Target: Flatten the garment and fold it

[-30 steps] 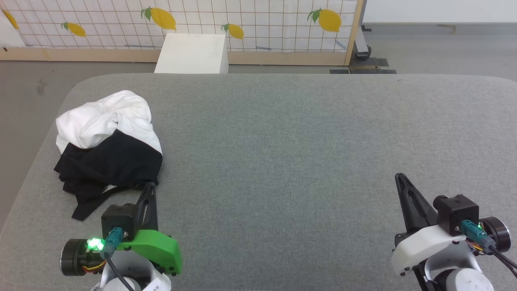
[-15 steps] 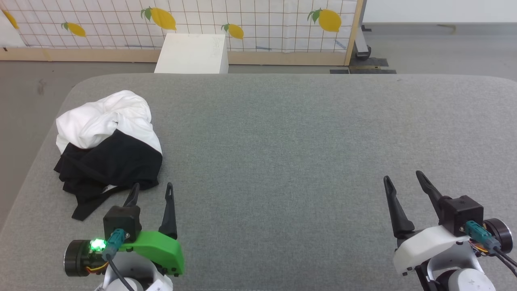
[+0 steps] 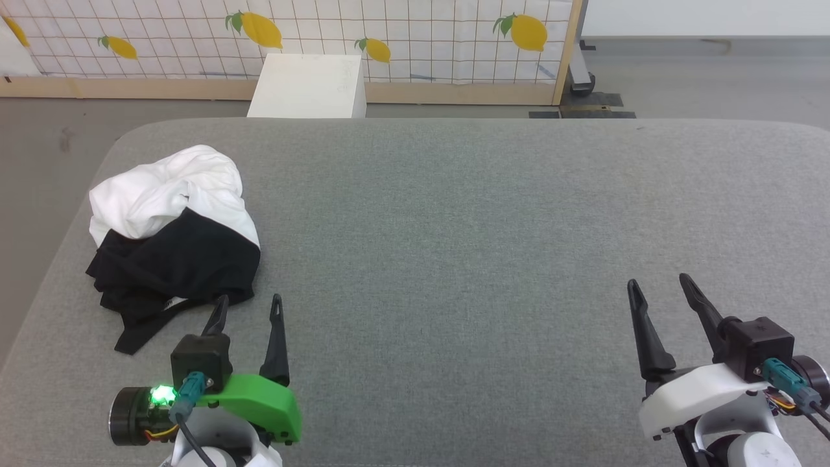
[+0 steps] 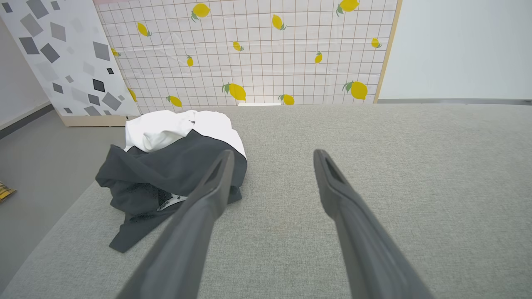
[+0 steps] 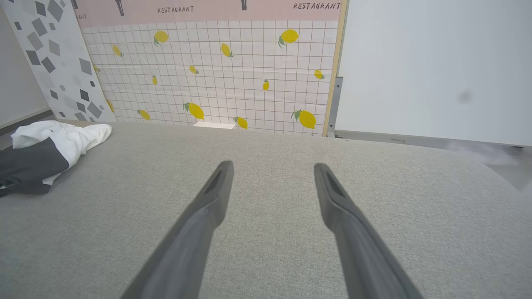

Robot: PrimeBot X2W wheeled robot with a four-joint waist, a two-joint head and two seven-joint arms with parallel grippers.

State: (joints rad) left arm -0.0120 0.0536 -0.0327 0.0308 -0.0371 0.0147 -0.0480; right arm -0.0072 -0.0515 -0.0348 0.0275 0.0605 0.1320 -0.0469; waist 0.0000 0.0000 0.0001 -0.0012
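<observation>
Garment (image 3: 172, 240) lies crumpled; left wrist view brings out its label (image 4: 168, 203); left gripper (image 3: 250, 299) and right gripper (image 3: 658, 280), pressed together a second ago, now spread empty

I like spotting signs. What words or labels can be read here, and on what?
"RESTAURANT": printed twice on the pink band above the lemon-patterned screen.
White tag on the garment: lettering too small to read.
</observation>
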